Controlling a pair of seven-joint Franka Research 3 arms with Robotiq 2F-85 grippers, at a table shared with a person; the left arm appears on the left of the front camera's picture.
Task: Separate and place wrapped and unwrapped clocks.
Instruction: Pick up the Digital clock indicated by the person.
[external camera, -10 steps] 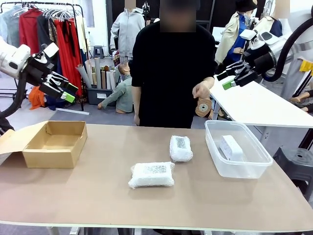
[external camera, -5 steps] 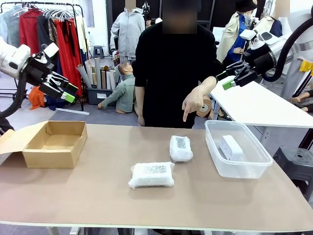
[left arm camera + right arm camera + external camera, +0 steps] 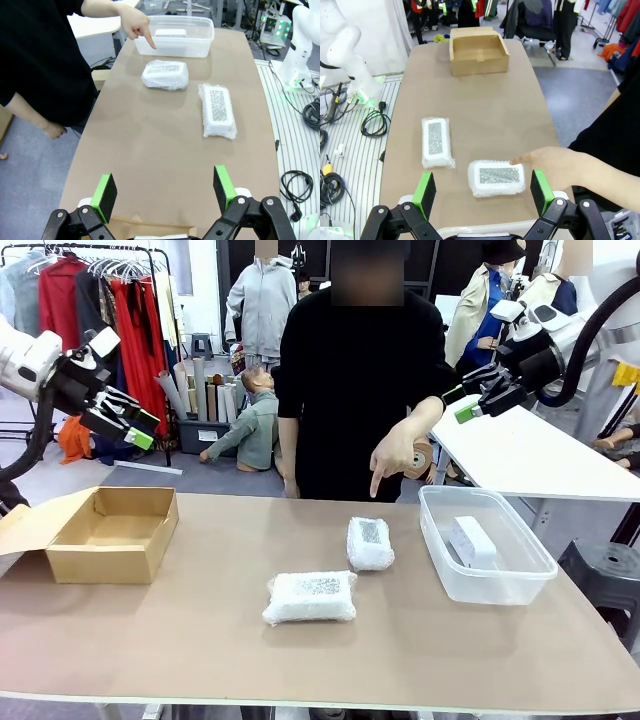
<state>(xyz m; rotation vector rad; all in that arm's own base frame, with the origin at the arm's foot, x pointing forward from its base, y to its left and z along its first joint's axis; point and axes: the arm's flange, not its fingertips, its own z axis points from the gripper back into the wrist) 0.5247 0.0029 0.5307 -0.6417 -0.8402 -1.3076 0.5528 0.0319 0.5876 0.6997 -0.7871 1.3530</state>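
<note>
Seen from the front, the left gripper point(image 3: 135, 427) hangs above the open brown cardboard box point(image 3: 110, 535) and the right gripper point(image 3: 462, 400) high beyond the clear plastic tub point(image 3: 490, 588). Both have their jaws spread wide with nothing between them. On the brown table point(image 3: 200, 650), a long lumpy white bubble-wrap bundle point(image 3: 311, 597) lies near the middle, and a smaller white bubble-wrap bundle point(image 3: 370, 543) lies just behind it, apart from it. A bare smooth white rounded clock point(image 3: 472, 541) rests inside the tub. The person's hand point(image 3: 392, 452) points downward. The left wrist view places its fingertip in the air between the smaller bundle and the tub wall. The right wrist view brings that finger close to the bundle's corner and looks straight into the box at the far end.
</note>
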